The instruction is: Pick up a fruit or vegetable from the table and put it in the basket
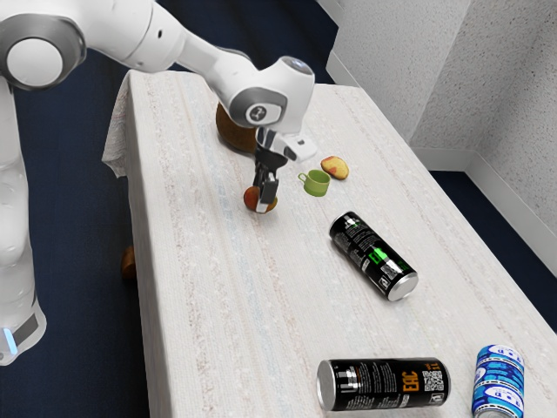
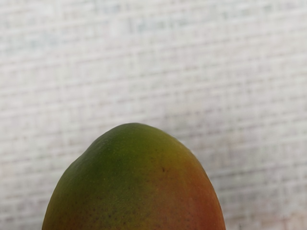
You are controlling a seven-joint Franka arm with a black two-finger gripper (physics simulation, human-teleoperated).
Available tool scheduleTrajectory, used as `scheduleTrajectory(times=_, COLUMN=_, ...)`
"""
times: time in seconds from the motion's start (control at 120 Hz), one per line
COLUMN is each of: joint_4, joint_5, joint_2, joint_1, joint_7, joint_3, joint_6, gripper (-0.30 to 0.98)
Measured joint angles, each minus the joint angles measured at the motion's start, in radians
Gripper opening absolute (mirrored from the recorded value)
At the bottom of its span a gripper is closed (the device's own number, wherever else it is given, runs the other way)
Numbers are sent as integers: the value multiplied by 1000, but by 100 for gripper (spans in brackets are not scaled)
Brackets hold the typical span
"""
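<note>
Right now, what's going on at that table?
My black, angular pincer is down at a smooth, oval red-and-green mango; whether it has hold of the fruit, I can't tell. The mango is outside the rounded brown object partly hidden behind my arm, probably the basket, so the placing isn't done.

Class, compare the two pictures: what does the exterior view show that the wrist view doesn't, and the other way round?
Exterior view's extras: the arm, green cup, yellow-red fruit near it, brown rounded object, two black cans, blue-and-white can, dark floor.
Wrist view's extra: green skin on the mango-like fruit.
Shared: that mango-like fruit and the pale tablecloth.
</note>
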Motion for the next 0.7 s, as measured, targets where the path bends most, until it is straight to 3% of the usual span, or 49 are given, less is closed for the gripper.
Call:
scheduleTrajectory(times=0.333, joint_4=-1, joint_5=-8, joint_2=11, joint_1=3, joint_7=12, joint_3=0, joint_6=0, gripper=68)
scheduleTrajectory(times=0.558, joint_4=-1, joint_5=-10, joint_2=13, joint_1=8, joint_7=11, joint_3=2, joint_6=2, gripper=24)
scheduleTrajectory(times=0.7, joint_4=14, joint_5=1, joint_2=8, joint_1=13, joint_7=1, joint_3=2, joint_6=7, gripper=15)
